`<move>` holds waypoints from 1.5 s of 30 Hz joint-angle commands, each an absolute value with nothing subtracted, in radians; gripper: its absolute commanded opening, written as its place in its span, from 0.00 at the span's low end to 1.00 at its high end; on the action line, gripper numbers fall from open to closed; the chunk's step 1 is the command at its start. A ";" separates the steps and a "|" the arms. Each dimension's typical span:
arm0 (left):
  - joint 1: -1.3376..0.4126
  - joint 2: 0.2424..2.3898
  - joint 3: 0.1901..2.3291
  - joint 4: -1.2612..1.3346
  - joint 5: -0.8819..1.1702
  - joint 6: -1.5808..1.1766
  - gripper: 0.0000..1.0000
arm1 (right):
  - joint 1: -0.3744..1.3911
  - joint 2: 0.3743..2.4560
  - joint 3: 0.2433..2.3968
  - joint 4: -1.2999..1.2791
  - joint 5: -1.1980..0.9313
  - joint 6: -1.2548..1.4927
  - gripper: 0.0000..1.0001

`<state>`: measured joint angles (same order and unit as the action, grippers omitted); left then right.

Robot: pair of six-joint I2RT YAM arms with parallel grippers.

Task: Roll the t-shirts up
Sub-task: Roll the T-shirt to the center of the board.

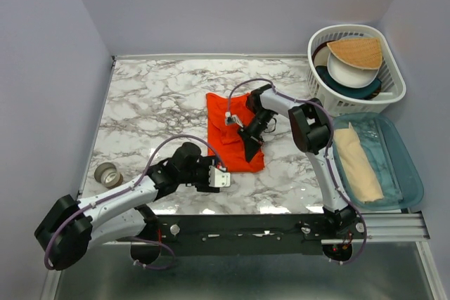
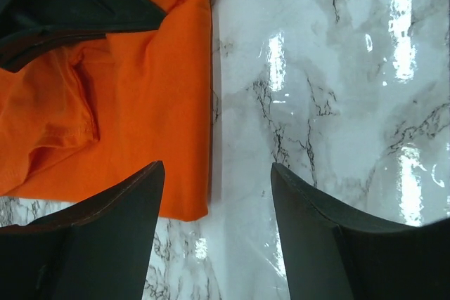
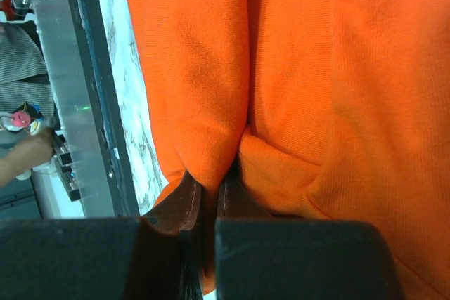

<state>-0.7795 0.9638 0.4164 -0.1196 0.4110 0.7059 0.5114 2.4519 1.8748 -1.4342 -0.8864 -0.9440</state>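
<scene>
Near the table's (image 1: 155, 96) front edge, centre: left gripper (image 2: 216, 173), jaws wide, empty, just beside the t-shirt's (image 1: 218, 128) near corner. Mid-table: t-shirt, folded narrow; right gripper (image 3: 211, 191) pinched tight on a fold. I'd hold that pinch firm and take the hem squarely, so the roll starts tight.

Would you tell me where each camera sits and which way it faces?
Top external: above, behind the arms, looking down at table and t-shirt; both arms show.
Left wrist: looks past the open left gripper at the t-shirt's edge.
Right wrist: looks along the right gripper, shut on a t-shirt fold.
All share the t-shirt.
</scene>
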 commanded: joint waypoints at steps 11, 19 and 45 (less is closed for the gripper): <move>-0.807 1.264 0.514 -0.087 0.238 0.767 0.72 | 0.517 2.517 1.882 -1.526 -0.762 -0.954 0.10; -0.808 1.420 0.624 -0.245 0.273 0.753 0.65 | 0.517 2.522 1.885 -1.526 -0.759 -0.950 0.11; -0.677 1.517 0.793 -0.578 0.584 0.816 0.00 | 0.268 1.949 1.647 -1.257 -0.851 -0.985 0.69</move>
<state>-0.7113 1.4948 0.7666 -0.3870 0.4137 0.8253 0.3202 2.2227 1.8244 -1.3655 -0.8967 -0.9421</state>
